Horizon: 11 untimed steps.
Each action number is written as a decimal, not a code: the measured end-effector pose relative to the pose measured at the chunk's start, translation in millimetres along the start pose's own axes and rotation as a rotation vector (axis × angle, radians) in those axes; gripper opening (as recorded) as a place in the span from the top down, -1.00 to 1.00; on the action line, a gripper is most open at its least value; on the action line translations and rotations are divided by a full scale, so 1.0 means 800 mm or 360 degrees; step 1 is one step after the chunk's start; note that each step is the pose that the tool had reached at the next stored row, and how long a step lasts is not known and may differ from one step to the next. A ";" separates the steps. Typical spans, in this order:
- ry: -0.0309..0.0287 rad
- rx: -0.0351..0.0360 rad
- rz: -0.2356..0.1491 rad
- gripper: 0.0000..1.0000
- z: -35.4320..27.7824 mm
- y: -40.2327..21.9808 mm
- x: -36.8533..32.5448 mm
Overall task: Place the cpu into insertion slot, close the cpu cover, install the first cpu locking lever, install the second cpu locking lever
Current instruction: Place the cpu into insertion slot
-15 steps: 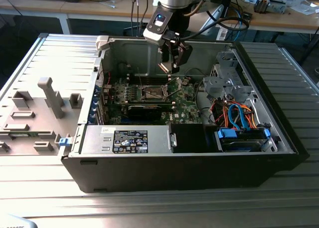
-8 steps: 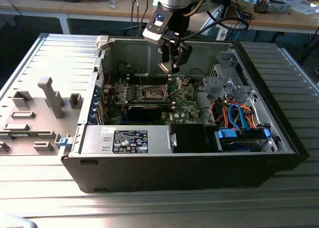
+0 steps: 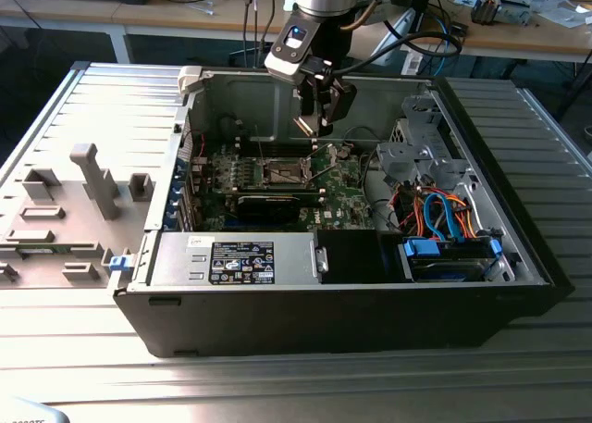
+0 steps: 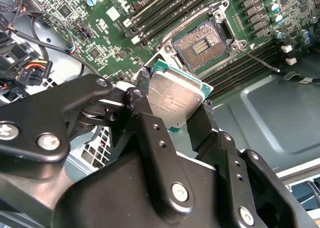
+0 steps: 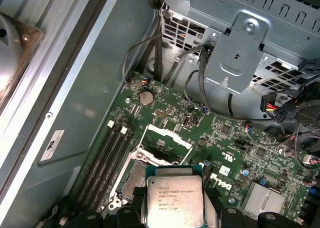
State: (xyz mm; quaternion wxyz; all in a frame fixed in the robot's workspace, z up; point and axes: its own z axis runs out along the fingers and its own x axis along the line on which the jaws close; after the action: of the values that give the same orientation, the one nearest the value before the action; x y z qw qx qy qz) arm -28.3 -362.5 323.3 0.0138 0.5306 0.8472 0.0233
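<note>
cpu [image 4: 175, 96] is pinched btwn the two black fingers [image 4: 145, 115] of the gripper [image 4: 176, 102]. Jaws are closed on opposite edges of the chip, w/ its silver face and green rim showing. In the first wrist view the cpu [image 5: 173, 195] hangs in the air above the green motherboard [image 5: 225, 138], clear of it and not seated.

insertion slot [image 4: 202, 46] is bare, w/ its contact field exposed inside the silver rim. It sits near the chip's far edge but apart from it. In the first wrist view the slot [image 5: 131, 178] is partly hidden behind the held chip. cpu cover [image 5: 170, 134] stands tilted up off the socket, its window cut-out showing board through it. One thin locking lever [image 4: 257, 58] sticks out sideways from the socket corner, over the memory slots [image 4: 160, 13]; can't tell which of the two levers it is.

In the exterior view the gripper [image 3: 313, 127] hovers inside the open computer case [image 3: 370, 321], just above and behind the socket [image 3: 282, 171]. A small pale patch at its tips is prob. the chip. Black labelled power-supply box [image 3: 245, 261] lies along the near case wall. Orange and blue cables [image 3: 435, 210] are bunched toward the exterior view's right. Case rests on a ribbed metal table [image 3: 277, 377].
</note>
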 end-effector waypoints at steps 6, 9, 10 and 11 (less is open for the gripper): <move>-0.00008 0.0000 0.0005 -0.09 0.0001 0.0000 0.0000; -0.00012 0.0000 0.0007 -0.09 0.0001 0.0000 0.0000; -0.00013 0.0000 0.0007 -0.09 0.0002 0.0000 0.0000; -0.00014 0.0000 0.0008 -0.09 0.0001 0.0000 0.0000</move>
State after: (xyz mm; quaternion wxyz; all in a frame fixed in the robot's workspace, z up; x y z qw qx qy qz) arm -28.3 -362.4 323.1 0.0140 0.5327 0.8459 0.0230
